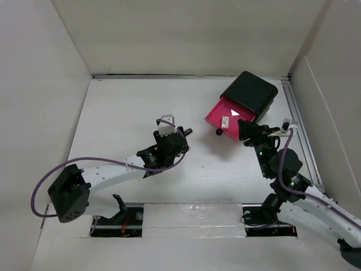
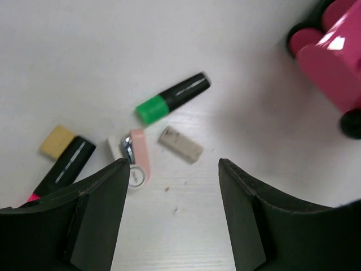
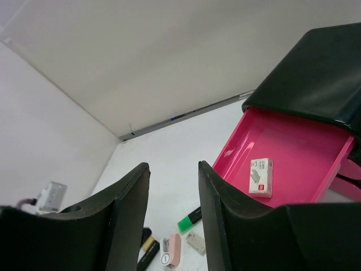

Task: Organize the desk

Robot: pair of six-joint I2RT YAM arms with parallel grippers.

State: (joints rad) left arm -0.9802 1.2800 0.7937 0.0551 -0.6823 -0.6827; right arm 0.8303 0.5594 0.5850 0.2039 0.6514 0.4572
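The white desk (image 1: 124,113) holds a cluster of small items right under my left gripper (image 2: 172,165), which hangs open above them with nothing between its fingers. In the cluster lie a green-capped highlighter (image 2: 172,99), a pink and white stapler (image 2: 137,155), a grey eraser (image 2: 180,145), a tan eraser (image 2: 56,141) and a black highlighter (image 2: 65,164). In the top view my left gripper (image 1: 179,138) hides them. My right gripper (image 3: 174,166) is open and empty, just in front of the open pink drawer (image 3: 293,147). Its place in the top view (image 1: 248,131) is by the drawer's front.
The pink drawer (image 1: 228,116) sticks out of a black box (image 1: 251,93) at the back right and holds a small white box (image 3: 261,176). White wall panels stand on three sides. A metal rail (image 1: 302,130) runs along the right edge.
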